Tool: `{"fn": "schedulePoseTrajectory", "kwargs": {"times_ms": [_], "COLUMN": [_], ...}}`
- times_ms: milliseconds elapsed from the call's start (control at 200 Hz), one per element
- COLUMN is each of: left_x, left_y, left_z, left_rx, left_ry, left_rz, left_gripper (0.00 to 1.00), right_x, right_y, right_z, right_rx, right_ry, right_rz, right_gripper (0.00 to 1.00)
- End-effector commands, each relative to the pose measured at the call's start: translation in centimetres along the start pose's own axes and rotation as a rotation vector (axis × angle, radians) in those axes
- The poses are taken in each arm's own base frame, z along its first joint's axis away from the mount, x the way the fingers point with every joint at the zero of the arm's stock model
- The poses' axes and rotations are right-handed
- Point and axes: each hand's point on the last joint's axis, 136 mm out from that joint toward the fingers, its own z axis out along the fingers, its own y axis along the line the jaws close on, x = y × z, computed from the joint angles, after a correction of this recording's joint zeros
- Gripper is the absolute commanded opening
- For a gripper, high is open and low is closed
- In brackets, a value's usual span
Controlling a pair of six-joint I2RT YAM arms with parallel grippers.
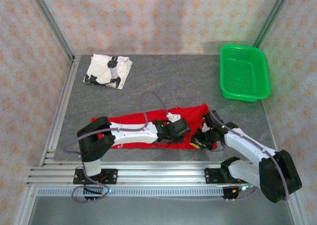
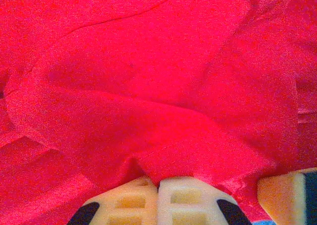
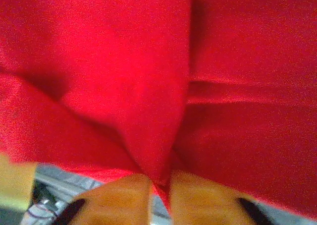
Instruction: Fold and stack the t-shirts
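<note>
1. Seen from above: two t-shirts, one basket and two arms share one grey table (image 1: 173, 88).
2. Far left, the white t-shirt (image 1: 108, 70), with black markings, lies folded in a compact bundle near the table's back left corner, well apart from the rest.
3. Left of centre, the left arm (image 1: 131, 132) reaches rightward low over the red t-shirt (image 1: 190, 117), which lies in a long band along the table's near edge. The left gripper (image 1: 171, 132) is down on the cloth near its middle.
4. The left wrist view adds the contact. The pale fingers (image 2: 129, 202) are pressed together with a hem of the red t-shirt (image 2: 148, 86) bunched at their tips, and creases run across the rumpled cloth beyond.
5. Right of centre, the right gripper (image 1: 202, 138) sits at the shirt's right end, close to the left gripper, with the right arm (image 1: 247, 145) bent back toward its base.
6. The right wrist view shows the orange fingers (image 3: 198, 202) nipped narrowly on a fold of the red t-shirt (image 3: 124, 61) that runs down between them. A strip of grey table (image 3: 64, 183) shows beneath the cloth's edge.
7. Far right, the green basket (image 1: 244, 72) stands at the back right corner, well apart from both shirts.
8. The overhead view gives the layout of the shirts and basket, and the wrist views give the pinches themselves.
</note>
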Motion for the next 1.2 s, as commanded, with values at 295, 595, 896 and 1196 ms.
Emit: {"fn": "schedulePoseTrajectory", "kwargs": {"times_ms": [295, 595, 896, 1196], "left_x": [-2.0, -1.3, -1.6, 0.4], "left_y": [1.4, 1.0, 1.4, 1.1], "left_z": [-5.2, -5.8, -6.0, -4.9], "left_rx": [-0.054, -0.030, -0.043, 0.084], "left_ry": [0.003, 0.047, 0.013, 0.011], "left_rz": [0.174, 0.244, 0.209, 0.030], "left_gripper": [0.00, 0.01, 0.27, 0.35], "right_x": [-3.3, -2.9, -3.2, -3.3], "right_y": [-0.6, -2.2, -2.0, -2.2], "right_z": [-6.8, -8.3, -8.2, -8.0], "right_rx": [0.269, 0.388, 0.406, 0.418], "right_ry": [-0.223, -0.248, -0.290, -0.293], "right_rz": [-0.127, -0.104, -0.106, -0.097], "right_gripper": [0.00, 0.00, 0.00, 0.00]}}
